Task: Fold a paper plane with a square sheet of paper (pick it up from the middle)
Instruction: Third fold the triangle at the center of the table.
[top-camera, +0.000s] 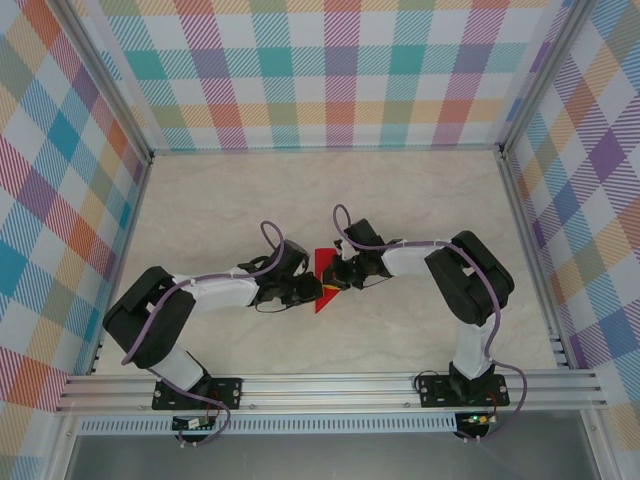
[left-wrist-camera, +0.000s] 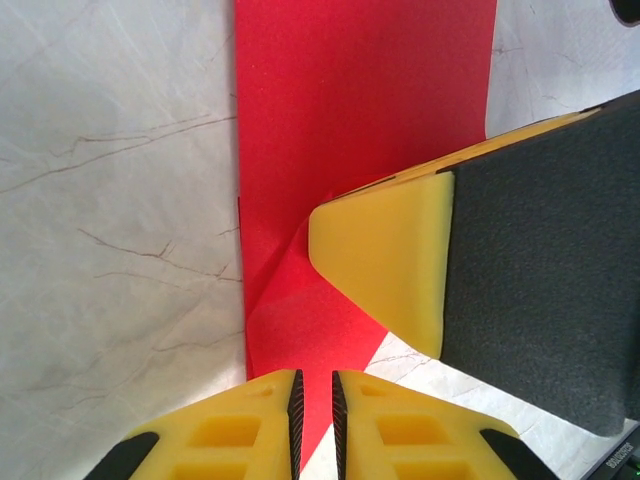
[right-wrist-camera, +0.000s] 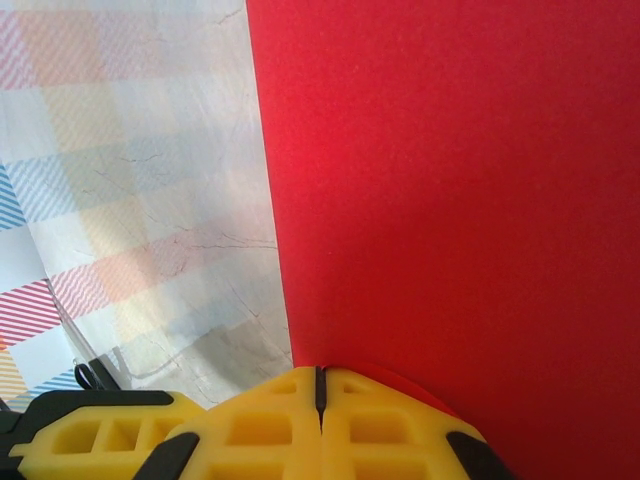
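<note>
Centre frame: right tool (right-wrist-camera: 320, 378) clamped shut on red paper (right-wrist-camera: 450, 200). Left tool (left-wrist-camera: 315, 390) narrow, paper in gap, grip unclear.

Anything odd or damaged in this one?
A small flaw: the square sheet of paper is puckered into a slanted wrinkle beside a fingertip of the right gripper, near the paper's edge. Otherwise nothing stands out.

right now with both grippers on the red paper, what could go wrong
Tearing: the left gripper is part open with the paper in its gap and the right gripper looks shut on the same thin red paper sheet; pulling apart could rip it.
Stray crease: the sheet puckers beside the right gripper's finger, which could spoil the fold.
Collision: the two grippers sit very close together, so a small move might knock them.
</note>
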